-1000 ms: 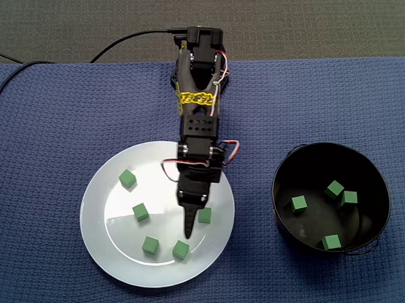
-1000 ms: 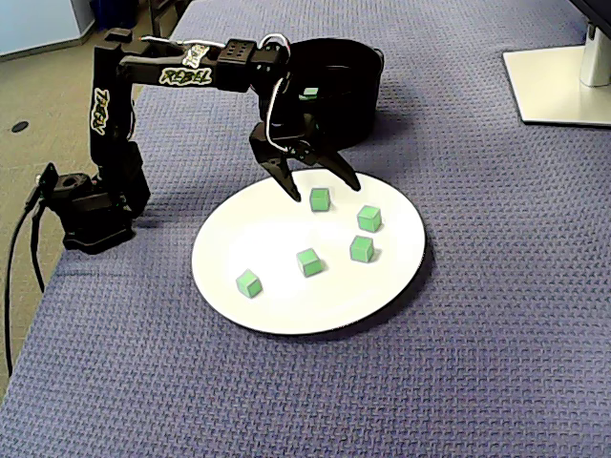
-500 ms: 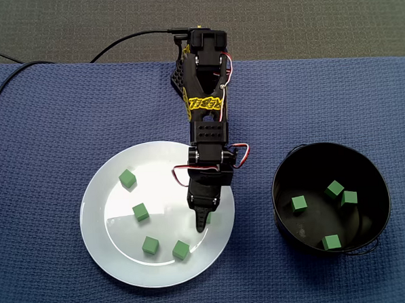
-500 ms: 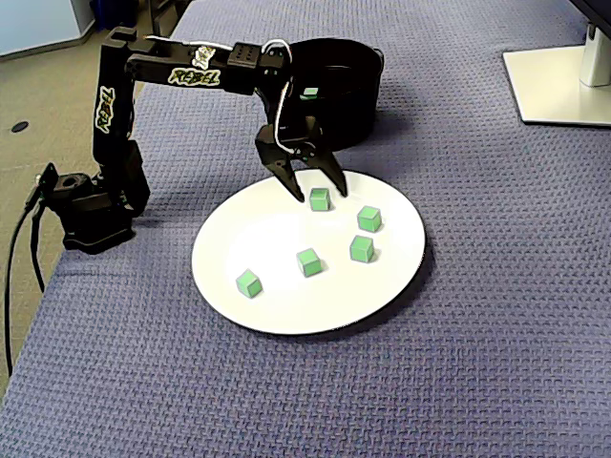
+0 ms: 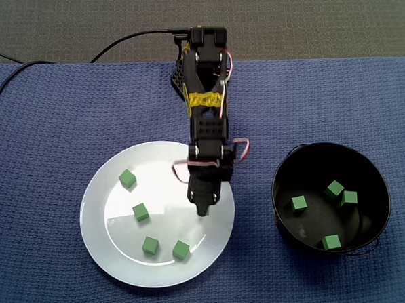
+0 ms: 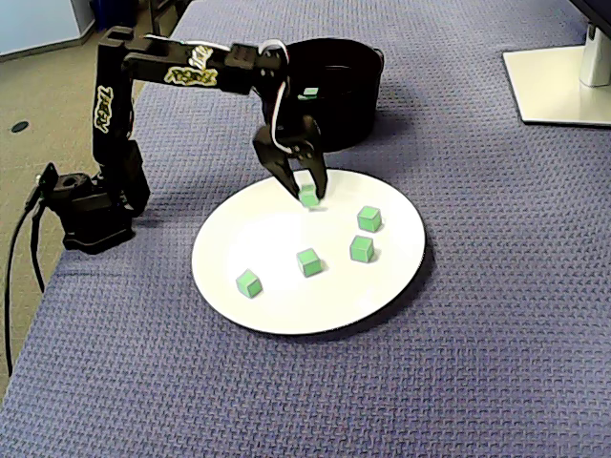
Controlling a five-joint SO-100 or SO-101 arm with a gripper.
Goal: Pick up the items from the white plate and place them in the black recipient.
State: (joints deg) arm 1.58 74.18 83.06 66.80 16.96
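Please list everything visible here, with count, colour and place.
white plate: one, white, on the cloth beside the pot
loose green cubes: four, green, on the plate
held green cube: one, green, in the gripper, over the plate
black pot: one, black, on the cloth
stored green cubes: four, green, inside the pot
blue cloth: one, blue, underneath
cable: one, black, behind the arm
white stand base: one, white, at the cloth's corner
arm: one, black, at the cloth's edge
gripper: one, black, shut on the held green cube
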